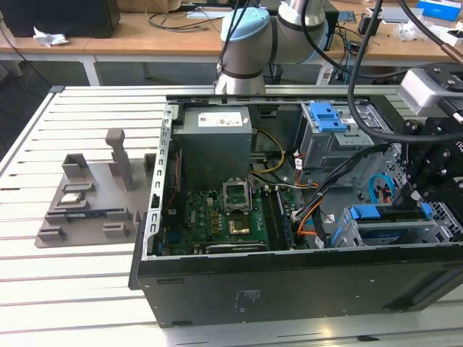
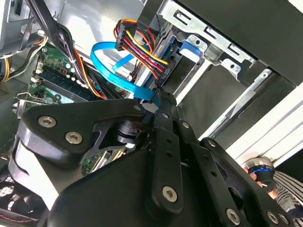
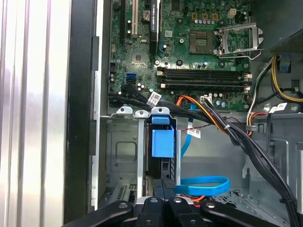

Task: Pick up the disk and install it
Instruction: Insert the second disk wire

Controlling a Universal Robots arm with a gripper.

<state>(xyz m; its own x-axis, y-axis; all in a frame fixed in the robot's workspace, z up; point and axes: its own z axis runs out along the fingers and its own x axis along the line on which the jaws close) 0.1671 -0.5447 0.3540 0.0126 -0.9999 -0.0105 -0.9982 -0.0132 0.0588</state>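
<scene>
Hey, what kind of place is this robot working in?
Likely a robotics lab or test bench: an open computer case lies on a slatted metal table, a robot arm stands behind it, and cluttered desks line the back.

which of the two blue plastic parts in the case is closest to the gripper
The blue bracket low in the cage beside the gripper, at the exterior view's right; the blue latch sits farther back.

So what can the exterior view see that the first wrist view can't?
The exterior view takes in the grey parts tray on the table and the arm's pale blue joint. The first wrist view looks into the open slot of the drive cage, beside the blue bracket. Both have the green motherboard and its processor socket.
</scene>
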